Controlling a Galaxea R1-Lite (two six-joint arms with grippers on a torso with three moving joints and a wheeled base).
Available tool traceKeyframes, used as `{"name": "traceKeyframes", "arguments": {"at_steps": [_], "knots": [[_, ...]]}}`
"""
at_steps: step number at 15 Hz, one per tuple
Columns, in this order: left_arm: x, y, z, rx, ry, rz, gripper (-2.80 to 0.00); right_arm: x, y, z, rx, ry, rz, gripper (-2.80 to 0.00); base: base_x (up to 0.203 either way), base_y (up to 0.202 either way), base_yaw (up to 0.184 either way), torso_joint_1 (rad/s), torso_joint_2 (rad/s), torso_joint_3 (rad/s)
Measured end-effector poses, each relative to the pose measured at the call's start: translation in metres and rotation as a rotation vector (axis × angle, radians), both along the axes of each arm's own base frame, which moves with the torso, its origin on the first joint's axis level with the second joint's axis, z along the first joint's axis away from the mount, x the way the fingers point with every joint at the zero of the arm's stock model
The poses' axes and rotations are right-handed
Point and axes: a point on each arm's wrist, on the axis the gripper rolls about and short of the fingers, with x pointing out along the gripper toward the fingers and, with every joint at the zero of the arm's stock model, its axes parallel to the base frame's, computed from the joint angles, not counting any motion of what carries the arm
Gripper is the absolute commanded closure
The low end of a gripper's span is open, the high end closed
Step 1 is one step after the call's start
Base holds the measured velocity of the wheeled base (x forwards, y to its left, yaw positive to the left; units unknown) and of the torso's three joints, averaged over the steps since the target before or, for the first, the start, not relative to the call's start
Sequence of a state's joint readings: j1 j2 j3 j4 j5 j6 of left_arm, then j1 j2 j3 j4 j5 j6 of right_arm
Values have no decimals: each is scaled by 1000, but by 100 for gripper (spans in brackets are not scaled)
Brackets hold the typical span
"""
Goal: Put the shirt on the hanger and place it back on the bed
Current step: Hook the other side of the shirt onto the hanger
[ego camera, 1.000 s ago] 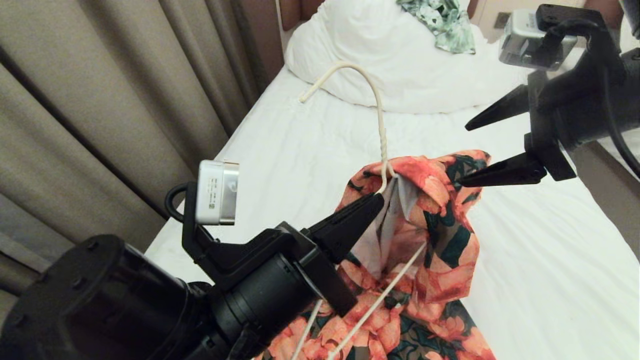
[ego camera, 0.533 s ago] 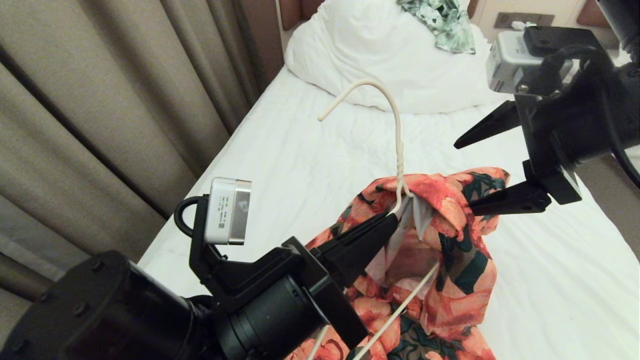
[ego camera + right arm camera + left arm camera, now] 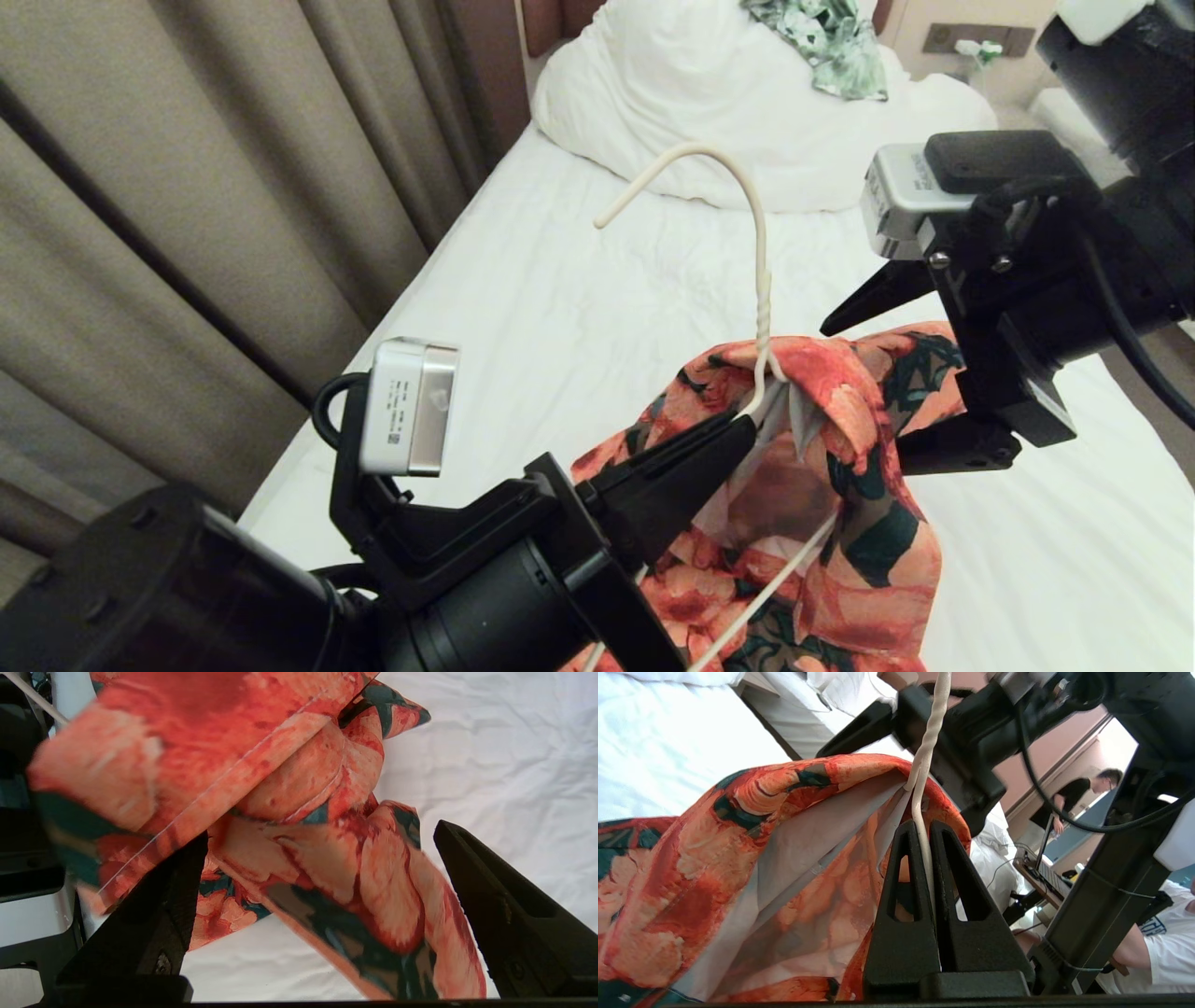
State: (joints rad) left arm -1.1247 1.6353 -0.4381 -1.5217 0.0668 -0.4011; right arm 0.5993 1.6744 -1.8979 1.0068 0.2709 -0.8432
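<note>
head view downward over bed [image 3: 579, 308]; both wrist views near shirt [image 3: 752, 826]

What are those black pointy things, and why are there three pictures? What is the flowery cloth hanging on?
The black pointy things are a robot's two claws, like hands with two fingers each. One picture comes from a camera on the robot's head, looking down at a bed with white sheets. The other two come from small cameras on each wrist, so you look out from just behind the fingers.

The left claw is pinched shut on a thin cream hanger, just below its twisted neck. You can see the wire squeezed between the fingers in the left wrist picture. A flowery shirt is draped over the hanger, up in the air above the bed.

The right claw is wide open, with shirt fabric between its fingers, not gripped. At the far end are a pillow and a green leafy cloth.
</note>
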Motion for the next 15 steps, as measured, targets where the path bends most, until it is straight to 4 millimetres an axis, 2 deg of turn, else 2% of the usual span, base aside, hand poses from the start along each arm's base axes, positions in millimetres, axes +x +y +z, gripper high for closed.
{"name": "traceKeyframes", "arguments": {"at_steps": [4,9,13,15], "knots": [[-1,1,1,-4,-3,-1,0,3,10,-5,-4,10,24,0,0,0,0,0,0,0],[9,8,4,-3,-31,-1,0,2,7,-7,8,53,22,0,0,0,0,0,0,0],[16,22,21,-37,-67,30,0,3,1,-9,79,120,46,0,0,0,0,0,0,0],[19,28,27,20,-56,58,0,2,-1,-12,81,139,48,0,0,0,0,0,0,0]]}}
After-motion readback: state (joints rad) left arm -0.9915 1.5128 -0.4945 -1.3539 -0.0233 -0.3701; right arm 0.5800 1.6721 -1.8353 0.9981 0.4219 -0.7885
